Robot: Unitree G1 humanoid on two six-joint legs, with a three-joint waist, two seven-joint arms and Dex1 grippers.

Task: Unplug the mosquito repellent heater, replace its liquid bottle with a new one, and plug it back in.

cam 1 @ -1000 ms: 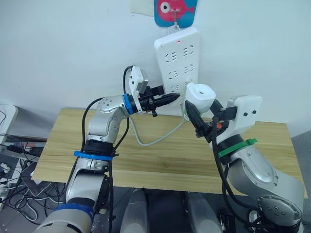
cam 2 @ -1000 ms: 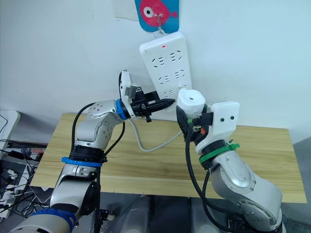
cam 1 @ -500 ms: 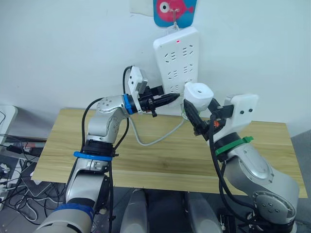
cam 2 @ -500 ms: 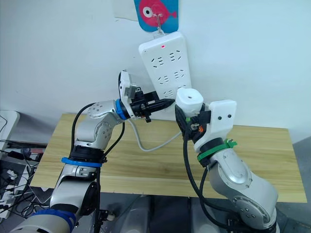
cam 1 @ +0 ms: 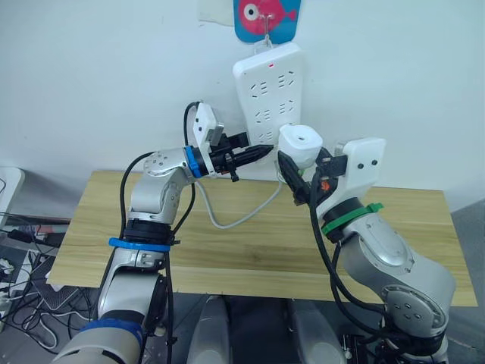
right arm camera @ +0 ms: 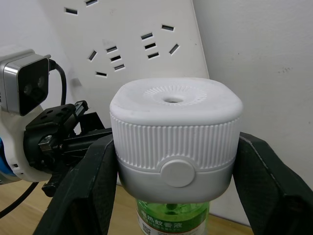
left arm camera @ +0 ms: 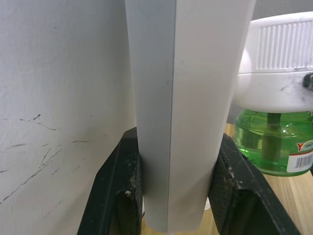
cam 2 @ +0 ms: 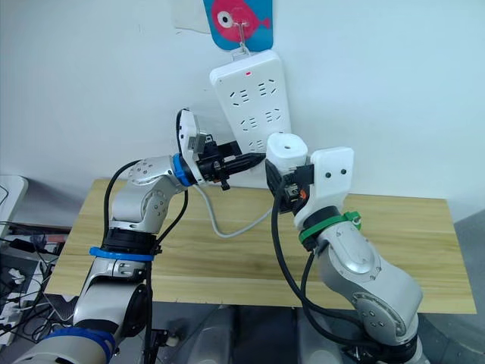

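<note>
- Working from our left side, we have the left gripper [cam 1: 258,154] clamped across the lower end of the hanging power strip [cam 1: 269,91]; the left wrist view shows one black finger [left arm camera: 122,181] on each side edge of the white bar, touching it.
- We judge this hold steadies the strip, which hangs from a hook on the wall [cam 1: 98,76] below a fish sticker [cam 1: 267,17].
- The strip's grey cable [cam 1: 235,216] loops down from its lower end over the wooden table [cam 1: 227,250], between our two arms.
- Further right, our right gripper [right arm camera: 173,171] pinches the mosquito repellent heater [cam 1: 299,144], one finger [right arm camera: 83,181] on each ribbed side, with a green liquid bottle [left arm camera: 271,149] screwed in beneath it.
- The heater stands upright, vent hole up, its long axis vertical, just in front of the strip's lower sockets and beside the left fingertips.
- We cannot see the prongs, nor whether they already touch a socket.
- We judge plugging in turns on the heater's back meeting the strip's face squarely; the left gripper, so close, is the likeliest obstruction.
</note>
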